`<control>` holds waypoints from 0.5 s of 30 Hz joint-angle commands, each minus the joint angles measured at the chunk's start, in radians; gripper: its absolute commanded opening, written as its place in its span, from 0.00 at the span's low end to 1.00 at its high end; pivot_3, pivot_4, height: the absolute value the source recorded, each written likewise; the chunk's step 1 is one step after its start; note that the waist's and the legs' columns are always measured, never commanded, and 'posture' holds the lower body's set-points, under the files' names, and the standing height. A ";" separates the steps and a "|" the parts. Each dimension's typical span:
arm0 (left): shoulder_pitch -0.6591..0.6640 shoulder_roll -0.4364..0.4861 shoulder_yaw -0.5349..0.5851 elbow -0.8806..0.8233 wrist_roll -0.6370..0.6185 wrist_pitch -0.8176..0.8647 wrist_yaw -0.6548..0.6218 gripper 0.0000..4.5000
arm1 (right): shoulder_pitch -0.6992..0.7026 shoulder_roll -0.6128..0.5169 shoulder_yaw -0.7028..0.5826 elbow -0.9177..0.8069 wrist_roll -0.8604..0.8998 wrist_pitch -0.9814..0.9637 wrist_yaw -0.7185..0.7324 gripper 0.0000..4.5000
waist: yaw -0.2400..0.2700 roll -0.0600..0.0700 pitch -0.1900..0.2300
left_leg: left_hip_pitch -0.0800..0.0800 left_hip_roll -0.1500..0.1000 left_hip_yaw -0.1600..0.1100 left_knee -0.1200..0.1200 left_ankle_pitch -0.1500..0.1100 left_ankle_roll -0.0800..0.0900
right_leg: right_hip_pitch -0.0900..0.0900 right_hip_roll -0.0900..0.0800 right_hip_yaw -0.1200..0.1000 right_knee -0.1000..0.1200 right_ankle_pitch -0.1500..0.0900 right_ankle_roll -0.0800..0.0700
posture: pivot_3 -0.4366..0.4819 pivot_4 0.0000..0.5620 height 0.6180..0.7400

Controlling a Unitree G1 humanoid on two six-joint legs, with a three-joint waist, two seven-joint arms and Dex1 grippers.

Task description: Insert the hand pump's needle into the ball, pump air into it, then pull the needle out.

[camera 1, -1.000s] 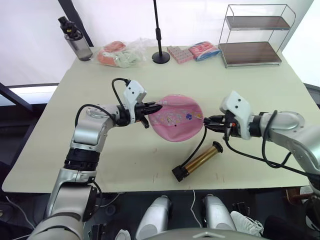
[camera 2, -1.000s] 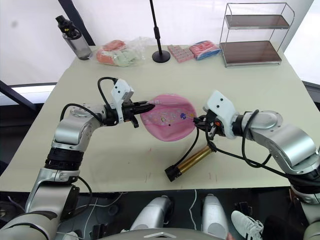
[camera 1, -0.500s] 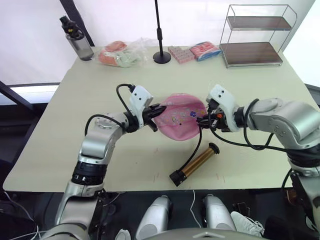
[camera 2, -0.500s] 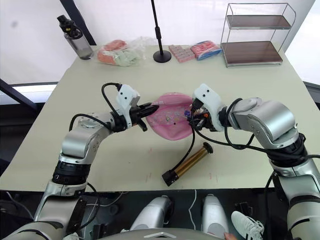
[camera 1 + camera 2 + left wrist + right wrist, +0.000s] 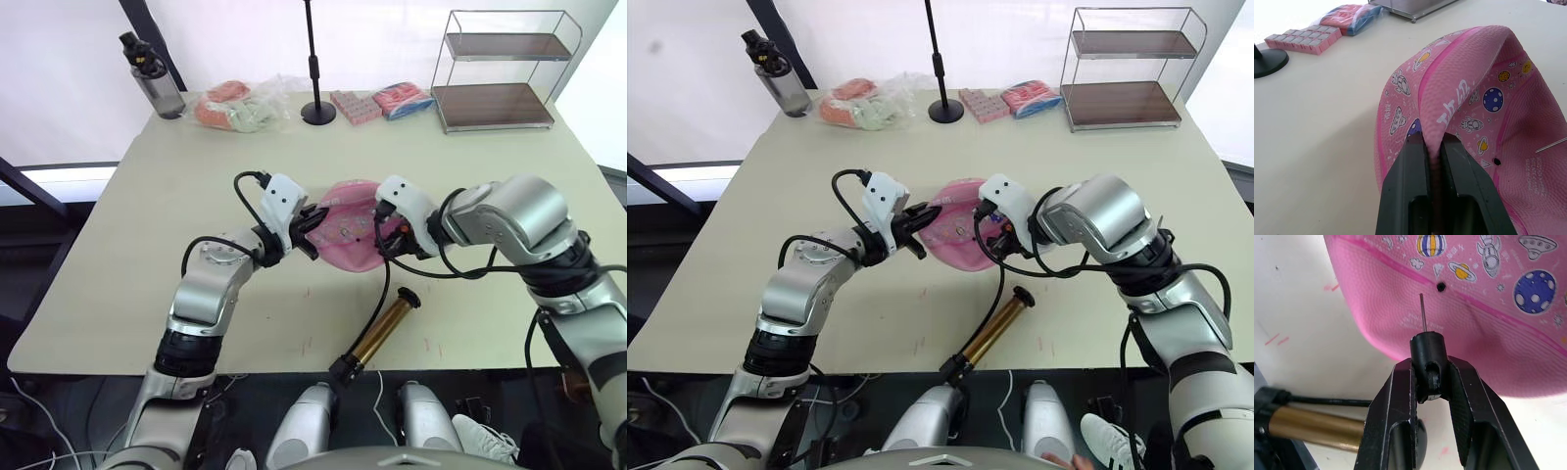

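Left gripper [image 5: 1432,147] pinching folded rim of deflated pink ball [image 5: 1469,98], needle [image 5: 1552,144] tip near its valve hole

A pale table [image 5: 147,196] is carrying everything, and along its far edge a dark water bottle [image 5: 149,76] is standing at the left corner beside a clear bag of orange and pale green items [image 5: 238,106]. A black stand's round base [image 5: 316,114] is sitting near the middle, just beside a pink block of small squares [image 5: 353,105] and a red-and-blue packet [image 5: 401,99]. A two-tier wire shelf [image 5: 500,70] is standing at the far right.
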 commanded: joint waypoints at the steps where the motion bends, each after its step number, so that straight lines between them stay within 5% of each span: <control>1: 0.009 -0.014 -0.006 -0.045 -0.009 -0.004 0.009 0.02 | -0.062 0.013 0.037 0.036 -0.043 -0.034 -0.011 0.08 | 0.000 0.000 0.000 | 0.000 0.000 0.000 0.000 0.000 0.000 | 0.000 0.000 0.000 0.000 0.000 0.000 | 0.48 0.27 0.96; 15: 0.014 -0.057 0.029 -0.043 -0.039 0.027 0.039 0.02 | -0.116 0.084 0.090 0.178 -0.100 -0.017 -0.027 0.08 | -0.002 0.000 0.000 | 0.000 -0.001 0.000 0.006 0.000 0.001 | 0.001 0.001 0.000 0.003 0.002 0.001 | 0.48 0.27 0.96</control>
